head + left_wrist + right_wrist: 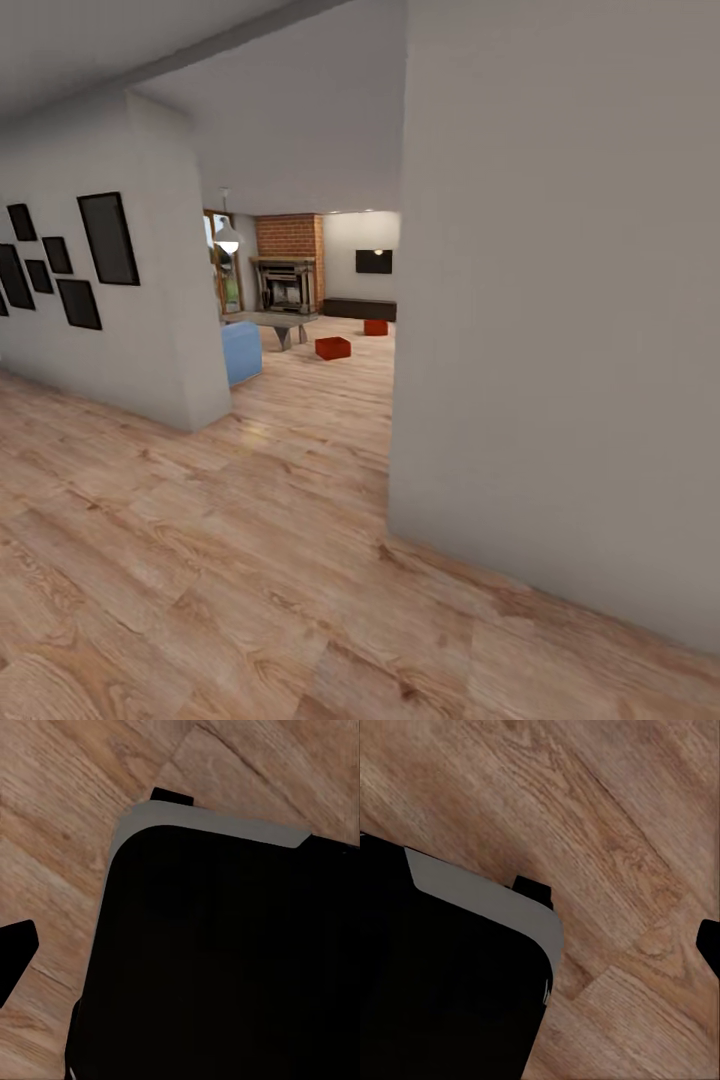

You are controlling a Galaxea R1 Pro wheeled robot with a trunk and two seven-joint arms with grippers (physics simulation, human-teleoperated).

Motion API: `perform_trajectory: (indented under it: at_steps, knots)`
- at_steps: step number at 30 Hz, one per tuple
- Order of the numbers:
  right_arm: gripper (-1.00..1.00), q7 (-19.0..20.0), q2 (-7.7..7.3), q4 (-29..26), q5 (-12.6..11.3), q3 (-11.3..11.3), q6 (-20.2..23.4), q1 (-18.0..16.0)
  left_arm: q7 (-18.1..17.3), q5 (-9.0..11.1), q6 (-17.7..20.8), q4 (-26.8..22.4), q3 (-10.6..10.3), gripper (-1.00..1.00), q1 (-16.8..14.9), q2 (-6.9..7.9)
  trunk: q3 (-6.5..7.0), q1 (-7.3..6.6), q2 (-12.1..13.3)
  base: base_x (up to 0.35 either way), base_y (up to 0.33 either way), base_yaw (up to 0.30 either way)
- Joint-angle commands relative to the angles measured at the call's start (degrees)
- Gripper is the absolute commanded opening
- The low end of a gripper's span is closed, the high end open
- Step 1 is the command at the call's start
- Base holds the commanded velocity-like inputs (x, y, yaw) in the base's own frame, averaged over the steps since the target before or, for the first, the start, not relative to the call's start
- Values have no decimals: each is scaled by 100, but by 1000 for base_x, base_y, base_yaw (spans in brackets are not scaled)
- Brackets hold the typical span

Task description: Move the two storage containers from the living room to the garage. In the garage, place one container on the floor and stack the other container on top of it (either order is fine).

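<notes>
Through the doorway ahead lies the living room, with a red-brick fireplace (289, 262) and a wall TV (373, 262). Two orange-red storage containers stand far off on its light wood floor: the nearer one (333, 347) beside the coffee table (282, 322), the farther one (376, 327) in front of a low dark cabinet. In the left wrist view a dark fingertip (15, 954) juts in over the planks; the right wrist view shows a fingertip (709, 943) at the picture's edge. Nothing lies between the fingers of either gripper.
I stand in a wood-floored hallway. A grey wall (560, 330) rises close on the right and another, hung with black frames (105, 240), on the left. The passage between them leads past a blue sofa (241, 351). My black base (225, 960) looms under both wrists.
</notes>
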Motion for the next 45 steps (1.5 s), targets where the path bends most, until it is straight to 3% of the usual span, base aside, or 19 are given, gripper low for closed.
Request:
perform_trajectory:
  at_steps: [1, 30, 38, 45]
  knots:
    - [100, 2, -1, 18, 52, -16, -33, -8, 5, 22, -11, -4, 1, 100, -1, -1, -6, 3, -3, 324, 0, 273]
    - [100, 2, -1, 18, 52, -35, -32, -8, 5, 22, -11, -6, -1, 100, -1, -1, -6, 3, -3, 324, 0, 273]
    - [100, 2, -43, 10, 72, -453, -24, -8, 5, 22, -11, -4, -2, 100, -1, -1, -6, 3, -3, 324, 0, 112]
    - [100, 2, -44, 9, 100, -453, 28, -8, 5, 22, -7, -3, -1, 100, -1, -1, -6, 3, -3, 324, 0, 4]
